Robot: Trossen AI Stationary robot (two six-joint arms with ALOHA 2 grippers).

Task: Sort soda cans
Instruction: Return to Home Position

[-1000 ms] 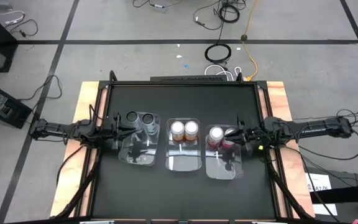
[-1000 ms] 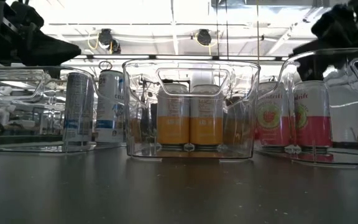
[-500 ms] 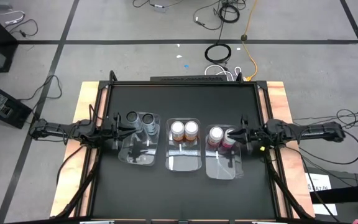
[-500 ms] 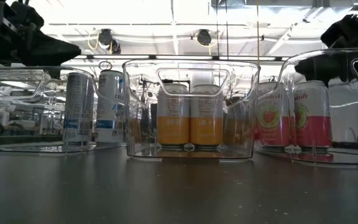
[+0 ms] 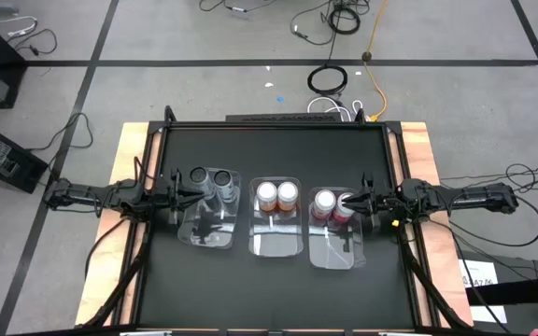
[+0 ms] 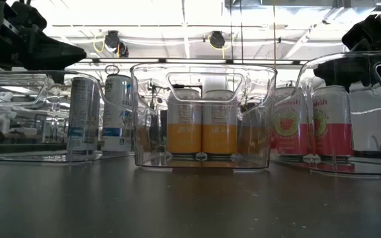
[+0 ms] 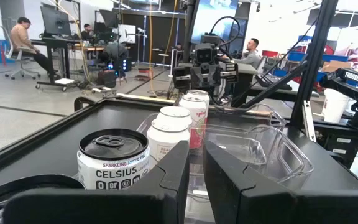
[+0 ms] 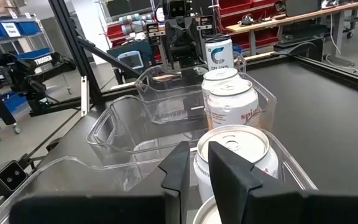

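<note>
Soda cans (image 5: 277,194) binned; left gripper (image 5: 177,189), right gripper (image 5: 355,202) nearly closed, empty.

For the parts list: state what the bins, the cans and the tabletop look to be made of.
Bins: clear, glossy plastic by the look; the cans show through the walls.
Soda cans: probably thin metal, with silvery or black tops and printed sides.
Tabletop: matte black surface; its material cannot be told.
</note>
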